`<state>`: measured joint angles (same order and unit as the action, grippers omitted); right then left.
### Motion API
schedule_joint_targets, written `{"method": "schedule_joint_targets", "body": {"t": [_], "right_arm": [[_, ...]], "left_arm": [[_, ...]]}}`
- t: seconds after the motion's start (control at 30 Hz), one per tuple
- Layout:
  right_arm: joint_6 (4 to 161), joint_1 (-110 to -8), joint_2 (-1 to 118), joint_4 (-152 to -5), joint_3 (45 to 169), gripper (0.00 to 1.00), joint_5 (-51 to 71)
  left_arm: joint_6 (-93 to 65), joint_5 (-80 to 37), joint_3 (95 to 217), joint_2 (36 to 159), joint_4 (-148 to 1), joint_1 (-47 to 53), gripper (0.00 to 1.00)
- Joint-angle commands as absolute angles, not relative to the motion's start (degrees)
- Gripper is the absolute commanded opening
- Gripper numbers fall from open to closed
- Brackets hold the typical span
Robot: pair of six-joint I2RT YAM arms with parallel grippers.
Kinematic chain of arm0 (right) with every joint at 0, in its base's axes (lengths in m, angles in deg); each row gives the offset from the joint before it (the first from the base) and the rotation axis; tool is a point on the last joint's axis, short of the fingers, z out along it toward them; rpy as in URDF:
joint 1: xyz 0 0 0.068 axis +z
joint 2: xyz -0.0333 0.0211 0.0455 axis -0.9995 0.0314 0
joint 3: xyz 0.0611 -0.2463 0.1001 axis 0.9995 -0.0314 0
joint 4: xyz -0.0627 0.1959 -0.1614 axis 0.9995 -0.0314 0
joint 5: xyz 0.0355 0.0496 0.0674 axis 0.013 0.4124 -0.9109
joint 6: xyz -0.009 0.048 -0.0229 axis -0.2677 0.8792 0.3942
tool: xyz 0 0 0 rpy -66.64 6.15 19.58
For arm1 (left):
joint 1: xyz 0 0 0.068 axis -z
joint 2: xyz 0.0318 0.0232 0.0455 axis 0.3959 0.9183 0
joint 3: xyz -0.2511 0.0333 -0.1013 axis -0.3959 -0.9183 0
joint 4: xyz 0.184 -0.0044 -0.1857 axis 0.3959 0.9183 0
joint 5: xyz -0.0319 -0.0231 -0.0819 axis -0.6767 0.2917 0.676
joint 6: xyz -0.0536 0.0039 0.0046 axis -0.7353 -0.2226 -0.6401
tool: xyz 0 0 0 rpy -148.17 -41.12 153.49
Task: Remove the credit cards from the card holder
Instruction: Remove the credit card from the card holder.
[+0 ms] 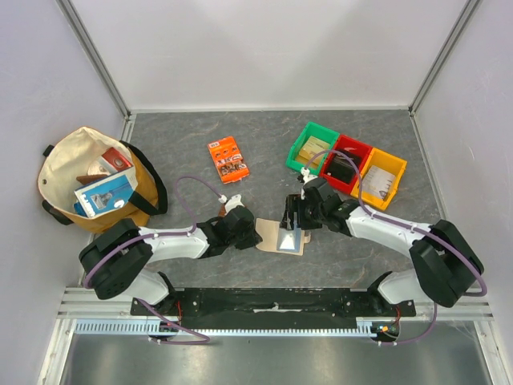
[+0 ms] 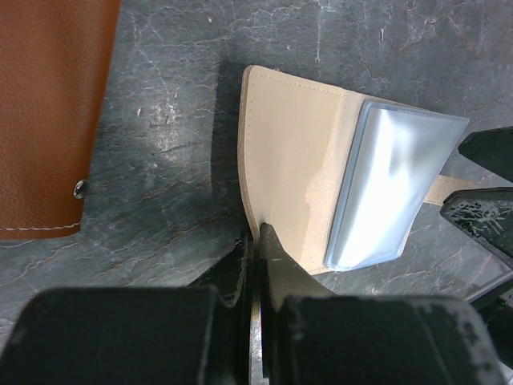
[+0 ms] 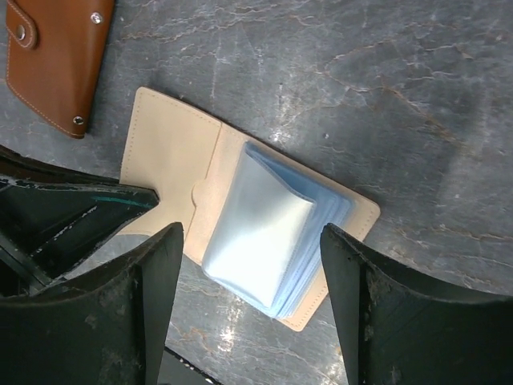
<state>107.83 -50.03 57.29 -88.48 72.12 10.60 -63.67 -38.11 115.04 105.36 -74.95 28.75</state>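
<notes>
Clamping the cover edge of the floppy card holder (image 2: pixel 288 136), left gripper (image 2: pixel 256 237) anchors it; right gripper (image 3: pixel 250 231), fingers apart, should pinch credit cards at the slick sleeves' (image 2: pixel 393 184) mouths.

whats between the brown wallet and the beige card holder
Just a bare strip of grey tabletop; the brown wallet and card holder lie apart, clearest in the left wrist view.

No text legible in any view; orange packet (image 1: pixel 228 159) on the table has print and small pictures, too small to read; blue-and-white box (image 1: pixel 105 195) and red box (image 1: pixel 117 159) in the canvas bag (image 1: pixel 60 164) have printed faces, also unreadable.
</notes>
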Motion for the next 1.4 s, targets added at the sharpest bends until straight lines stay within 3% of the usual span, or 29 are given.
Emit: {"method": "schedule_joint_targets", "body": {"t": [0.0,0.17,0.37,0.6,0.8,0.93,1.37], "right_arm": [[108.04,-50.06,58.92,-84.59,72.3,0.76,7.24],[108.12,-49.97,60.6,-83.1,72.13,0.74,4.26],[109.87,-49.35,58.49,-81.16,72.57,0.65,-0.57],[112.34,-47.25,61.82,-76.26,73.97,0.64,-4.1],[113.4,-45.66,66.22,-73.51,75.55,0.7,-5.95],[113.57,-45.05,69.12,-73.16,77.13,0.79,-7.52],[112.52,-43.64,74.31,-76.76,81.88,0.8,-7.36]], "left_arm": [[-65.17,-38.76,114.31,104.73,-76.01,28.45,0.02],[-65.43,-38.49,114.23,104.82,-76.36,28.54,0.02],[-65.52,-38.14,113.96,104.82,-76.98,28.54,0.02],[-66.48,-38.14,113.09,103.86,-77.42,28.54,0.08],[-67.71,-39.46,109.31,98.68,-77.16,28.54,0.25],[-67.63,-39.9,107.55,94.28,-76.28,28.53,0.38],[-67.89,-41.65,104.82,80.22,-68.64,28.54,0.39]]}}
